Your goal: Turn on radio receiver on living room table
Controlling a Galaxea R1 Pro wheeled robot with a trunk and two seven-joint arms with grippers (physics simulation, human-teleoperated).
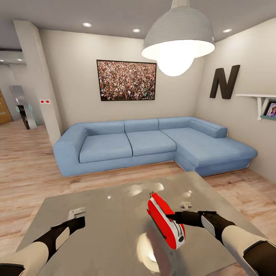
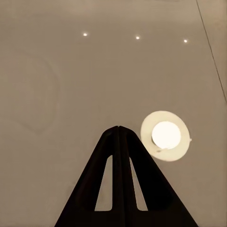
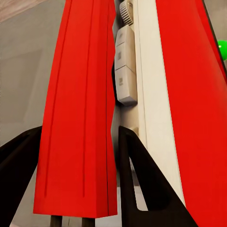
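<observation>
Head view has the glossy grey counter [image 1: 115, 214] on a wood floor [image 1: 27, 161], with a light-blue L-shaped sofa [image 1: 153, 145] behind. The small red radio receiver with white sides [image 1: 165, 220] is held tilted above it by my right claw [image 1: 168, 217]. Right wrist view shows its red handle [image 3: 78, 104] between my spread fingers [image 3: 142, 175]. My left claw [image 2: 118, 130] is pinched closed, empty.

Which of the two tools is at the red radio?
The right tool: its fingers straddle the radio receiver's red handle. The left tool, shut, hovers over bare table.
</observation>
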